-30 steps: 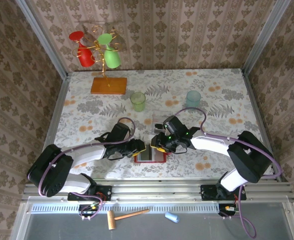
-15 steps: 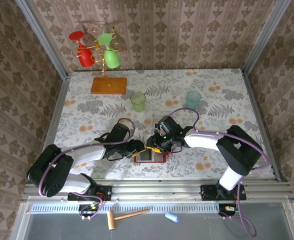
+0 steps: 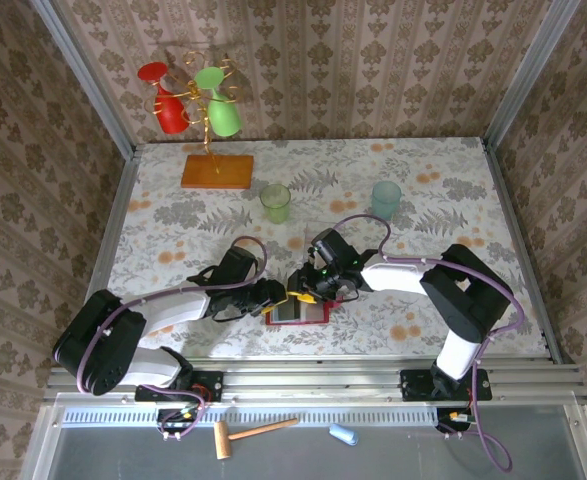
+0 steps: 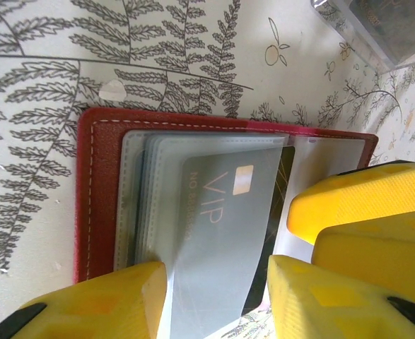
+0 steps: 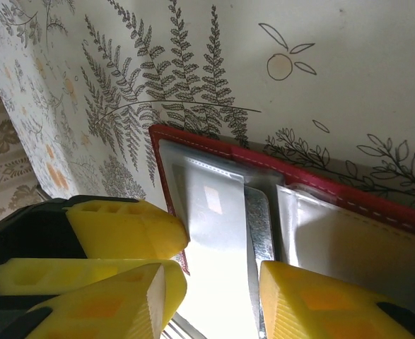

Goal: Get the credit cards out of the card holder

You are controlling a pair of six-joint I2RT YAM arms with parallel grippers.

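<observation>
A table (image 3: 453,180) covered in a floral print is seen beneath both arms. The left arm (image 3: 163,312) and the right arm (image 3: 468,290) are bent inward, so that the two grippers are set tip to tip close to the table's near edge. Well beyond the grippers, a wire stand (image 3: 205,110) hung with red and green glasses is mounted on an orange wooden base (image 3: 217,172). Nearer to them, but clearly apart, a green cup (image 3: 275,203) is placed beyond the left gripper (image 3: 279,294) and a teal cup (image 3: 386,198) beyond the right gripper (image 3: 304,288). The red card holder (image 4: 100,191) is laid open and flat on the table, directly under both sets of yellow fingers. The left gripper's jaws are held apart, and clear plastic sleeves (image 4: 140,205) with a grey VIP card (image 4: 221,212) are framed between its fingertips. The right gripper's fingers are seen just beside them. A dark card (image 4: 283,169) is tucked partly under the grey one. The right gripper's jaws are likewise spread, with the silvery sleeves lying between them and one finger of the left gripper close alongside. Nothing is clamped by either gripper, and whether the fingertips are pressed onto the card holder cannot be told.
</observation>
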